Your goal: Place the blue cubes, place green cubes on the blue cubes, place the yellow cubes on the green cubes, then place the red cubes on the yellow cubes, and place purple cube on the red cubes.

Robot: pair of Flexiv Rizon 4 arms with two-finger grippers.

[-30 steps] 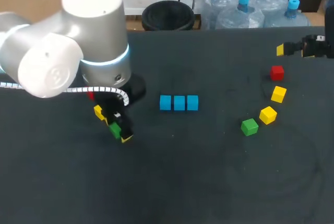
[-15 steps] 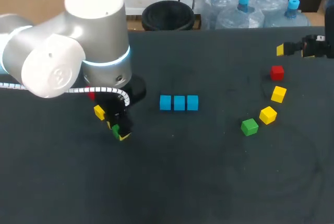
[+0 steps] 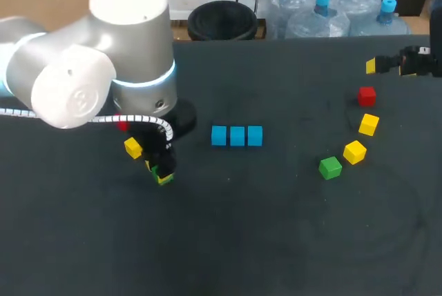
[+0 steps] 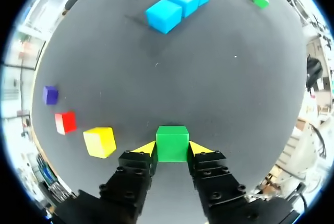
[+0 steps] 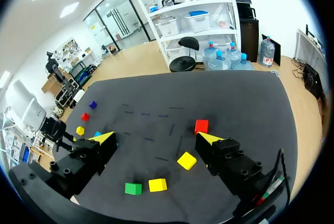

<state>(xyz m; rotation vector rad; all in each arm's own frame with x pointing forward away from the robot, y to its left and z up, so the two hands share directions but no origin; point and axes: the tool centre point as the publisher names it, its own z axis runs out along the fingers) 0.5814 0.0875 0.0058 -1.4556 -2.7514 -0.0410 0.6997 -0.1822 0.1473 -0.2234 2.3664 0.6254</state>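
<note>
Grip: left gripper (image 4: 171,150) jaws closed on green cube (image 4: 171,141), lower left of head frame. We judge cube light, stiff, smooth; flat opposite sides give best hold. Blue cubes (image 3: 237,136) in centre. Right gripper (image 5: 156,138) jaws wide, empty.

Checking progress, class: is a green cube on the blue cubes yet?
No, the blue cubes have bare tops in the head view.

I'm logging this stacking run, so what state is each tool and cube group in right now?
left tool: shut on green cube
right tool: open, empty
blue cubes: side by side in a row, nothing on them
second green cube: loose, unstacked
yellow cubes: loose, unstacked
red cubes: loose, unstacked
purple cube: loose, unstacked
</note>
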